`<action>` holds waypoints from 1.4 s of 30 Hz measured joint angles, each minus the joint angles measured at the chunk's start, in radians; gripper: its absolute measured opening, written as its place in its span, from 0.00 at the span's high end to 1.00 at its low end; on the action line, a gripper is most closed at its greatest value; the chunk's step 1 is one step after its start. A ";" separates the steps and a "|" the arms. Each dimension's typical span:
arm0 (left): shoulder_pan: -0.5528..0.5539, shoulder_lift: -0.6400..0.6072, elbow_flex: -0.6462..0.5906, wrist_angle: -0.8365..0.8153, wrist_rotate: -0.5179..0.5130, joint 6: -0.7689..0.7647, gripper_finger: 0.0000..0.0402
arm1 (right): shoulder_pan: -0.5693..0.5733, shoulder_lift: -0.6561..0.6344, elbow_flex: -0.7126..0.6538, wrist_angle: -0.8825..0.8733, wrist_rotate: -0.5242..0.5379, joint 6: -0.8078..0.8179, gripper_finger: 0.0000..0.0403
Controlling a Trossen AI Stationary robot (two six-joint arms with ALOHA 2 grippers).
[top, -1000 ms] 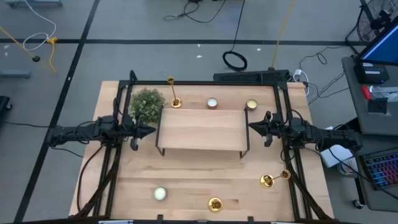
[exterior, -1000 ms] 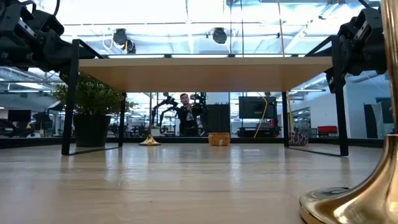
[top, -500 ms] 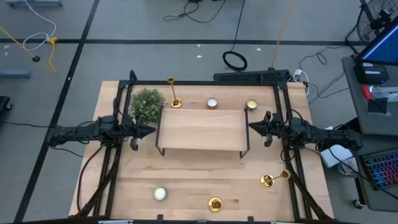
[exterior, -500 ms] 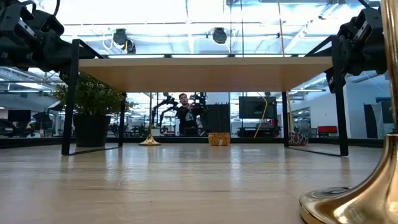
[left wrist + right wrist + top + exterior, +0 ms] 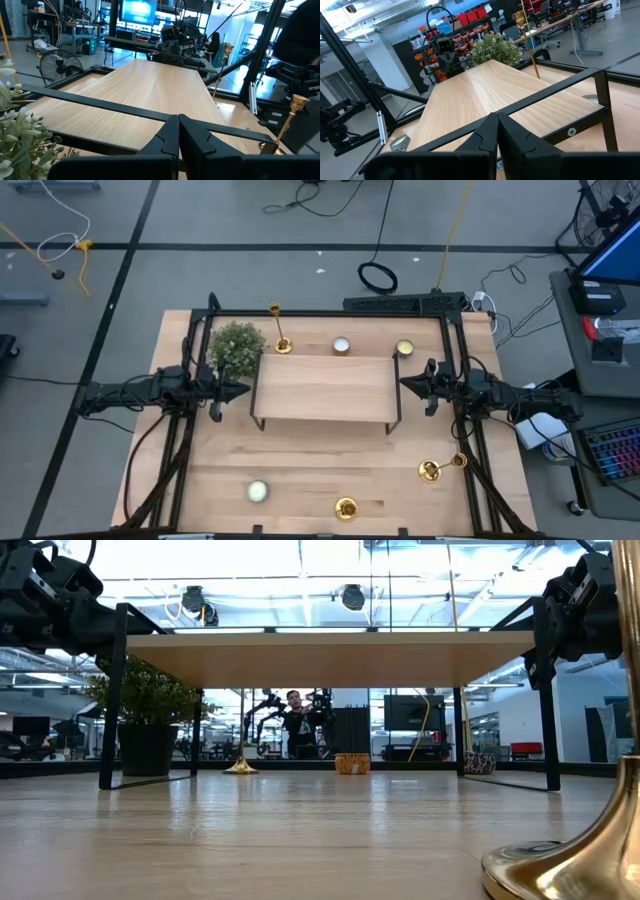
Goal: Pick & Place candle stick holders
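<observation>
The right gripper (image 5: 405, 383) hovers at the right end of the low wooden shelf on black metal legs (image 5: 322, 387), its two dark fingers (image 5: 492, 131) pressed together and holding nothing. The left gripper (image 5: 243, 390) waits at the shelf's left end, fingers likewise closed on nothing.

No holder is in hand yet, so the step appears to be the first reach. To do it well, the right arm would probably spread its fingers before descending, come down over the nearest holder and close around the thin stem rather than the flared base, lifting straight up so nothing topples.

The three shiny brass candle stick holders sit on the light wooden table (image 5: 300, 470). The tall-stemmed holder (image 5: 281, 332) stands upright behind the shelf, beside the bushy green plant in a dark pot (image 5: 235, 347). The right holder (image 5: 440, 468) stands upright near the right front edge. The front holder (image 5: 345, 507) stands by the front edge, seen from straight above as a round gold disc.
</observation>
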 joint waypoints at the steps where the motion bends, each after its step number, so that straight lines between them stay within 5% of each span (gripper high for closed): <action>1: 0.000 0.000 0.000 0.000 0.000 0.000 0.98 | 0.000 0.000 0.000 0.000 0.000 0.000 0.99; 22: 0.000 0.000 0.000 0.000 0.000 0.000 0.98 | 0.000 0.000 0.000 0.009 0.000 0.014 0.99; 37: 0.000 0.000 0.000 0.000 0.000 0.000 0.98 | 0.000 0.000 0.000 0.125 0.001 0.539 0.99; 42: 0.000 0.000 0.000 0.000 0.000 0.000 0.98 | 0.000 0.000 0.000 0.126 0.011 0.590 0.99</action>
